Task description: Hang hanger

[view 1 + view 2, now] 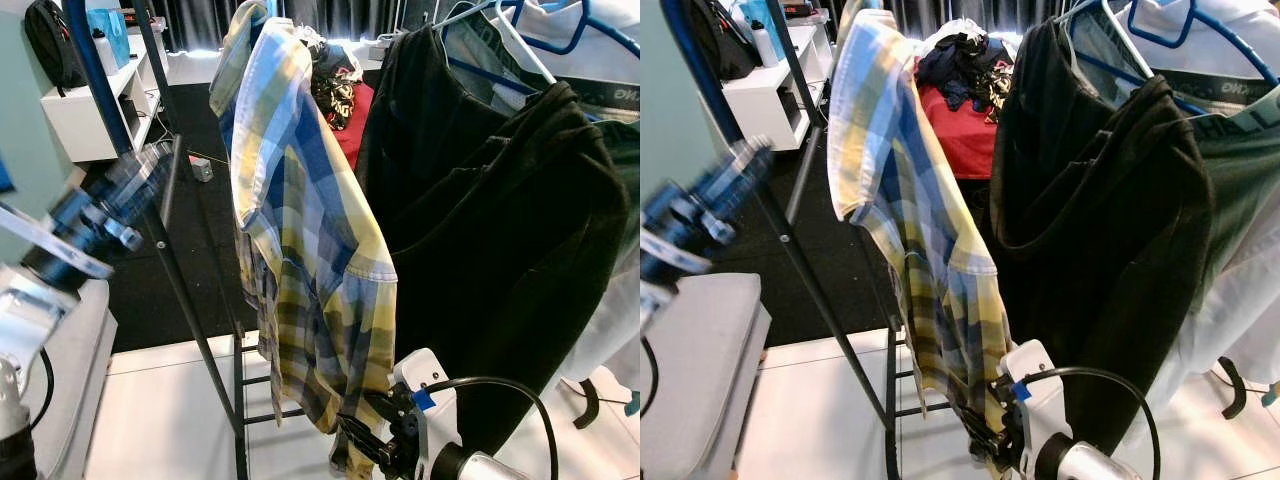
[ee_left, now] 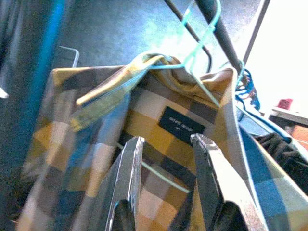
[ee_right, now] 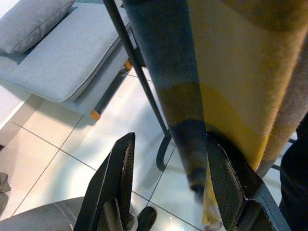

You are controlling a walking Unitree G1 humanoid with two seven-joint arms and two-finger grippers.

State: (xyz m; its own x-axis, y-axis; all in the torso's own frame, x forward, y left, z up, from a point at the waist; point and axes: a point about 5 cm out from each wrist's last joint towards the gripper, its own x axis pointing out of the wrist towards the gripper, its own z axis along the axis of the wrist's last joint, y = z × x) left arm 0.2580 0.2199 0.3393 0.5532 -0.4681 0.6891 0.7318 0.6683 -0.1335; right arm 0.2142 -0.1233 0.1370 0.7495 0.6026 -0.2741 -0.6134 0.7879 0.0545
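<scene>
Hanger [image 2: 192, 62] (mostly hidden under plaid shirt [image 1: 300, 230]) hooks rail [image 2: 219, 29].

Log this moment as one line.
plaid shirt on teal hanger hooked on rail | left gripper open | right gripper open at hem

The shirt [image 1: 300, 230] was a plaid of yellow, blue, white and dark grey, with a dark label [image 2: 182, 126] inside its collar. Its hanger [image 2: 197, 53] was pale mint green. The neighbouring garment [image 1: 500, 250] was black, beneath blue hangers [image 1: 560, 30]
</scene>
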